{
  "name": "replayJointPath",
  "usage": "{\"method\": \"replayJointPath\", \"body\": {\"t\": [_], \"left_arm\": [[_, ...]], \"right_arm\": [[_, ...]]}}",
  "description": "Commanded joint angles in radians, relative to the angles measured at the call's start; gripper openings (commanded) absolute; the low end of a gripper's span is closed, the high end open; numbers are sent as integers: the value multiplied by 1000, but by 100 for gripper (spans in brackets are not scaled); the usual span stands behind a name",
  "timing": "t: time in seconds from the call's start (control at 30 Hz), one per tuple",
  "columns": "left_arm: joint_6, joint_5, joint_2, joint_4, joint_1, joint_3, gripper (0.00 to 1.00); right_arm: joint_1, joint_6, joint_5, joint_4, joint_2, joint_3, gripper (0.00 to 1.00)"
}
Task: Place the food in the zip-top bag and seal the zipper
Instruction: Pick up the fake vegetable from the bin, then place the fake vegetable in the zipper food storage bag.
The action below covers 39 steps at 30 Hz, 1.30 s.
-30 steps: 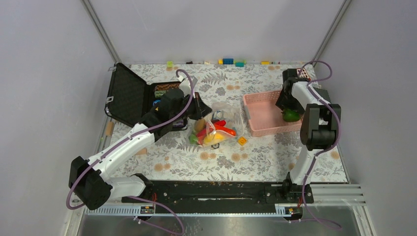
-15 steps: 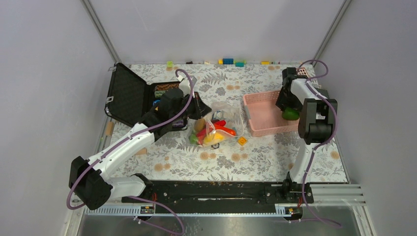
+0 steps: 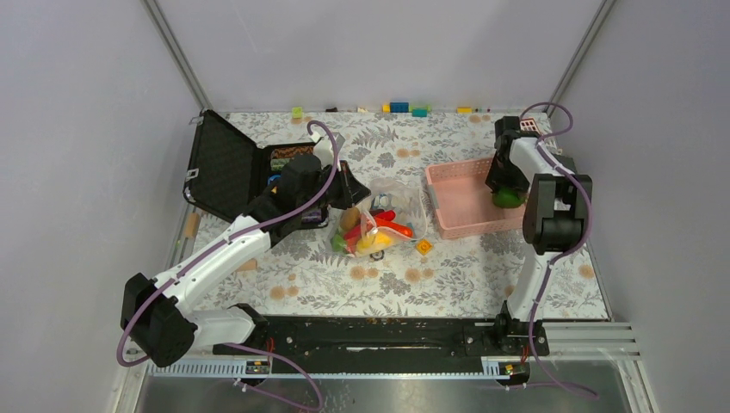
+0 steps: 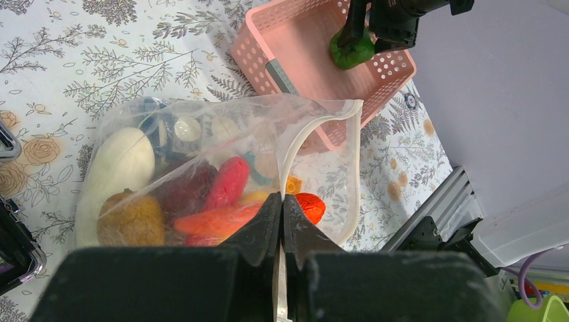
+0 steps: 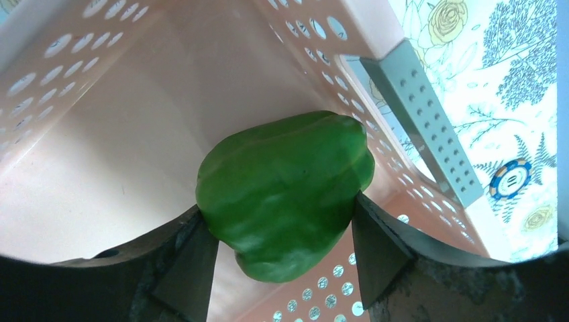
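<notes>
Two grips: left pincer (image 4: 282, 201) pinches zipper (image 4: 292, 151), right pincer (image 5: 278, 221) clamps green pepper (image 5: 285, 181) inside basket (image 5: 87, 134).

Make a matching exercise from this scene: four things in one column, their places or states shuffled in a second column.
1. green pepper
2. white radish
3. left claw
4. black case

A. inside the zip-top bag
B. lid open, left of the bag
C. gripped by the right claw, at the pink basket
D. shut on the bag's mouth edge

Pairs: 1-C, 2-A, 3-D, 4-B
</notes>
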Motion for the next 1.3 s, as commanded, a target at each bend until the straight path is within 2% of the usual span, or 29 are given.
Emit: {"method": "replayJointPath", "body": {"t": [0.0,0.2,0.43,0.7,0.8,0.87,0.93,1.07,1.27], "left_arm": [[10,19,1,67,8,-2,0],[6,26,-2,70,8,-5,0],[1,33,-9,75,9,-9,0],[-8,29,-19,65,8,-8,0],[-17,40,-20,61,8,-5,0],[-21,54,-22,61,8,-4,0],[-25,63,-24,62,8,-4,0],[-33,70,-35,59,10,-8,0],[-45,107,-45,66,8,-17,0]], "right_arm": [[2,0,-69,31,-107,-51,26],[6,-3,-130,74,-252,-141,9],[26,-1,-247,79,-435,-216,9],[217,-108,-642,189,-769,-317,11],[301,-66,-879,306,-877,-382,10],[385,-47,-967,370,-929,-413,10],[468,-35,-980,401,-947,-428,12],[545,-5,-967,425,-923,-445,13],[594,51,-792,425,-826,-451,24]]}}
